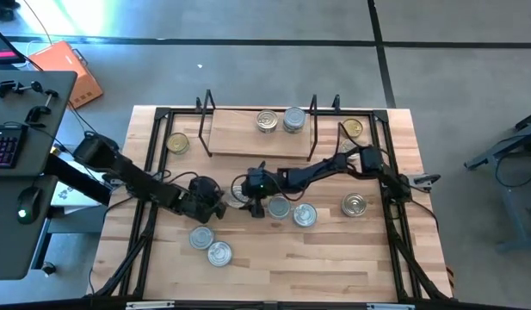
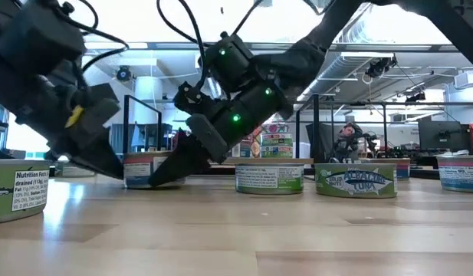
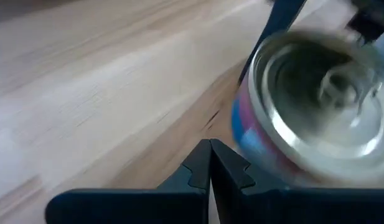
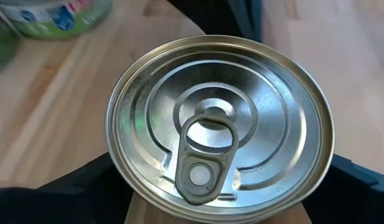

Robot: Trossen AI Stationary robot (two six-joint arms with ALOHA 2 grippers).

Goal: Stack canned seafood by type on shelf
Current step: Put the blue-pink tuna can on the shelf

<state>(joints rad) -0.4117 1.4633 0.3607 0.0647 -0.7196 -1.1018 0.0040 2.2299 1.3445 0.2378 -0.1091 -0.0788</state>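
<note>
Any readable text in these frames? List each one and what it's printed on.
"Nutrition Facts", "drained (113g)": label of the tin at the left edge, low view; the smaller lines are blurred.
"ALBACORE TUNA": green label of the tin right of centre, low view.
White and green label of the middle tin: too small to read.
Label of the tin at the right edge: too small to read.
Other views: no readable text.
</note>
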